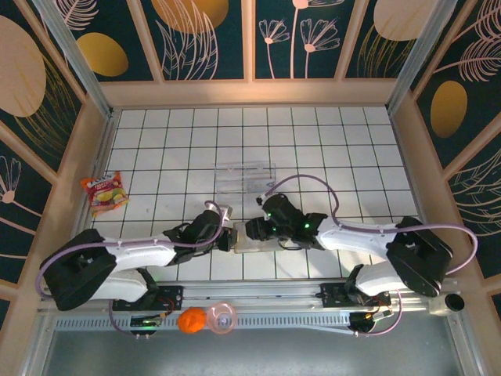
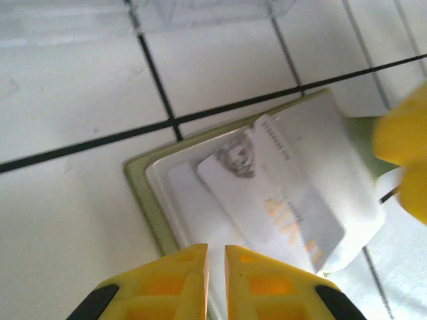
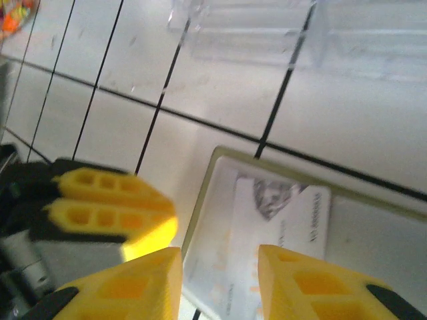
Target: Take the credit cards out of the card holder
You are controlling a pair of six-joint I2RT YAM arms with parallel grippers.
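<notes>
Olive-green at its rim and pale inside, the card holder (image 1: 264, 241) lay open and flat on the white tiled table (image 1: 352, 141), near the front edge and between the two grippers. A pale grey-white credit card (image 2: 280, 200) rested on its inner face, tilted against the holder's edges. It carried a small grey picture near one corner and faint orange lettering lower down. One end of it reached past the pocket toward the holder's fold.

The left gripper (image 2: 215, 250) sat at the holder's left end. Its yellow fingers were almost together, with only a thin slit between them. The holder's edge ran under their tips, and whether they pinched it could not be told.

The right gripper (image 3: 220, 267) hung over the holder from the other side. Its yellow fingers stood apart, and the card and the pale lining showed in the gap between them. In the right wrist view the two grippers' tips were just beside each other.

A clear plastic tray (image 1: 245, 176) lay farther back on the tiles, near the holder but apart from it. A red and yellow snack packet (image 1: 106, 193) lay well to the left, by the wooden side wall. An orange object (image 1: 192, 319) and a pink one (image 1: 222, 319) sat side by side on the metal rail between the arm bases.
</notes>
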